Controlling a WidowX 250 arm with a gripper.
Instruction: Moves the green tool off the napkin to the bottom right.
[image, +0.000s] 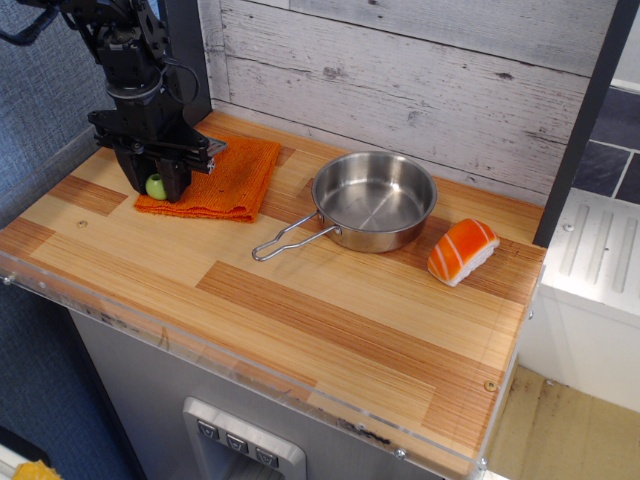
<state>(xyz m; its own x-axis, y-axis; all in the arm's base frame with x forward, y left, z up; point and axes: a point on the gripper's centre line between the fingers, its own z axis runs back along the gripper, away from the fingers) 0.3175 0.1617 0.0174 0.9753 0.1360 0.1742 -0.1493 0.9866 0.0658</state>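
The black 2-fingered tool (157, 190) stands upright over the front-left corner of the square orange ribbed napkin (235, 172). Its fingers are drawn narrow on either side of the small toy spatula with a lime-green rounded handle (156, 185), seemingly holding it.

Risks, as I judge them:
- The handle is rounded and gripped near its end, so the spatula could pivot or slip out on lifting.
- A finger may pinch the cloth, so the napkin could be dragged along across the wooden striped bench (300, 300).
- The way to the bench corner far right of the napkin and nearer the front passes the round steel pan with a wire handle (375, 200). A low carry could knock that handle.
- The orange-and-white salmon sushi toy (462, 250), beyond the pan from the napkin, lies near the goal area.

Hard to make out: only the rounded green end shows between the fingers. The fingertips hide any contact with the cloth. A grey bit at the napkin's back-left edge may be the spatula's head.
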